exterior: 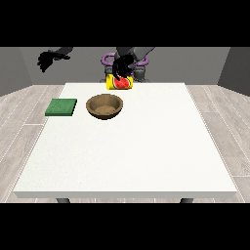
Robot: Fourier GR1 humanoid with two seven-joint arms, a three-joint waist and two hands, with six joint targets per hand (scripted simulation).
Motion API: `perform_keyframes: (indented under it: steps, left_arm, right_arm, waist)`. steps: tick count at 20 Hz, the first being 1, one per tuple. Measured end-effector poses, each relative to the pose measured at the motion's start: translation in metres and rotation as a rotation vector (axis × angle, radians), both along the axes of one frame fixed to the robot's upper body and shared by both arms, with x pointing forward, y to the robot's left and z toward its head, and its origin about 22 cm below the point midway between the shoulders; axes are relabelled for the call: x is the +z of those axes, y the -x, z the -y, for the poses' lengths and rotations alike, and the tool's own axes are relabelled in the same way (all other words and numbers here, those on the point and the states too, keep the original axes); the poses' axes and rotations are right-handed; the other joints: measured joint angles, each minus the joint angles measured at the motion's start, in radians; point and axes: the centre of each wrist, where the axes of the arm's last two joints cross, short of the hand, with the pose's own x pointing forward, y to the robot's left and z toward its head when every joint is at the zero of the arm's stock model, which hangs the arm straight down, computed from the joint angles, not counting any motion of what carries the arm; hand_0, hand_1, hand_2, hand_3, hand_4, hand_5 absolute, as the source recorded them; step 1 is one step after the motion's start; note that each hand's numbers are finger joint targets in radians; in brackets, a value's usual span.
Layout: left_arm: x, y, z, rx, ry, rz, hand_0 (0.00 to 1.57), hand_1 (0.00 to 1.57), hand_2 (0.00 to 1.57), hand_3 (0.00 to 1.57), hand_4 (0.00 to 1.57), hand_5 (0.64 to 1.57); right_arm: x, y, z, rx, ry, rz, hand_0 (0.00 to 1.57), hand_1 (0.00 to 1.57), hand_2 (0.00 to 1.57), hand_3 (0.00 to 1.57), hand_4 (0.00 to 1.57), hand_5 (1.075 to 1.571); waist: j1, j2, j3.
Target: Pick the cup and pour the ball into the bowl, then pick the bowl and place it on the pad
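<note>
- Front view: my hand nearer the view's right is wrapped round the cup, fingers curled over its top side, holding it above the table's far edge.
- Cup is yellow w/ a red print; it's tipped onto its side. Ball not visible; can't tell if it's inside.
- Bowl is brown, round, wood-looking, w/ a darker speckled inside. Sits upright on the table, just in front of and slightly to the view's left of the cup, not touching it.
- Pad is a flat dark-green square near the table's edge at the view's left, beside the bowl w/ a small gap between.
- My other hand, at the view's left, hangs in the air off the table's far corner, above and behind the pad. Holds nothing; fingers look loosely spread.
</note>
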Motion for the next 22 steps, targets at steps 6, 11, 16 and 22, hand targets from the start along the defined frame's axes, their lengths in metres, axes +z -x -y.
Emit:
perform_keyframes:
  steps: [6,11,16,22]
  left_arm:
    - [-0.005,0.007,0.021,-0.06,-0.324,0.036,1.45,1.45,1.57,1.57,1.53,1.143]
    - [-0.009,0.014,0.034,-0.091,-0.441,0.032,1.45,1.45,1.57,1.57,1.53,1.134]
    - [-0.001,0.013,0.029,-0.071,-0.237,0.011,1.31,1.31,1.57,1.57,1.57,1.069]
    - [0.017,0.009,0.01,0.053,0.456,-0.055,0.9,0.9,0.85,0.48,1.26,1.437]
  right_arm:
    - [-0.005,0.003,0.005,-0.021,-0.002,-0.018,0.0,0.0,0.0,0.0,0.0,1.571]
    - [-0.006,0.006,0.006,-0.02,-0.007,-0.03,0.0,0.0,0.0,0.0,0.0,1.569]
    - [-0.007,0.0,-0.005,-0.053,-0.023,-0.076,0.0,0.0,0.0,0.0,0.25,1.567]
    - [-0.012,0.003,-0.008,-0.131,-0.031,-0.089,0.0,0.0,0.0,0.0,0.25,1.567]
  waist:
    - [0.02,-0.023,-0.0006]
    - [0.027,-0.037,-0.0018]
    - [0.074,-0.039,-0.0048]
    - [0.174,-0.014,-0.0121]
